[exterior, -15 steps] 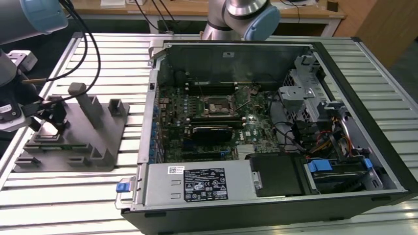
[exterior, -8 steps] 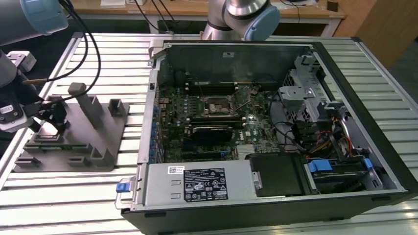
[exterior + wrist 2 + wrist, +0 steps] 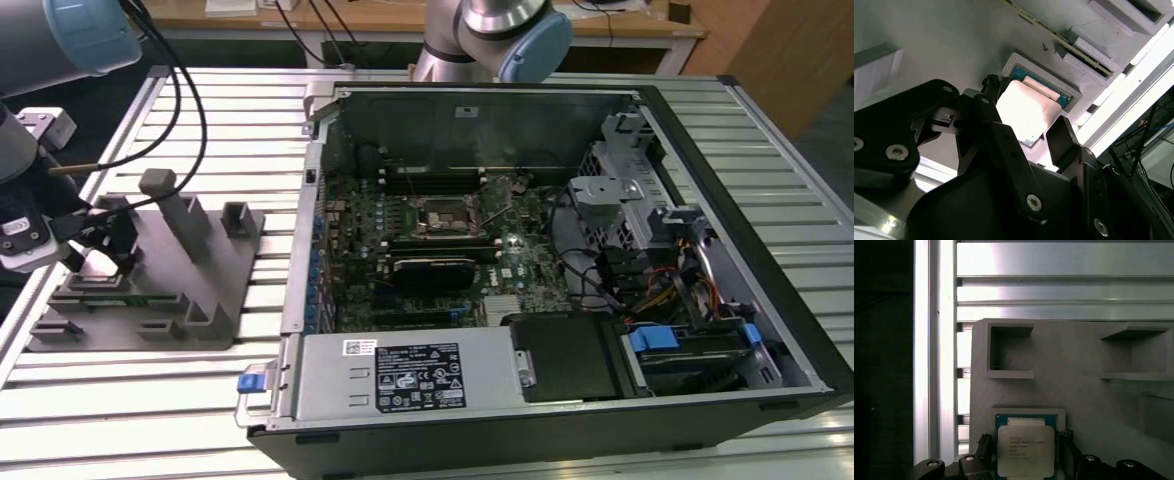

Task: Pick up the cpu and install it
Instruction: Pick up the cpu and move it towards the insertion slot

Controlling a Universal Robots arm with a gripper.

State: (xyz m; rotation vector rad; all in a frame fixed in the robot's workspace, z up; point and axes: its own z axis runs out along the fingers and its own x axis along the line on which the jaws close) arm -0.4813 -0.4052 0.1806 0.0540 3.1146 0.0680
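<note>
cpu (image 3: 1025,450) sunk in a raised-rim pocket of the grey fixture (image 3: 1074,355), gripper (image 3: 1024,440) fingers (image 3: 985,441) straddling it with slim gaps either side, upright posts (image 3: 163,205) close by, computer case (image 3: 507,130) open on top, socket (image 3: 445,219) uncovered, drive cage (image 3: 614,200) and cables (image 3: 587,268) near it

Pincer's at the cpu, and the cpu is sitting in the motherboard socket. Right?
No. The pincer is at the cpu, but the cpu lies in a recess of the grey holder, not in the motherboard socket. The first wrist view shows it.
</note>
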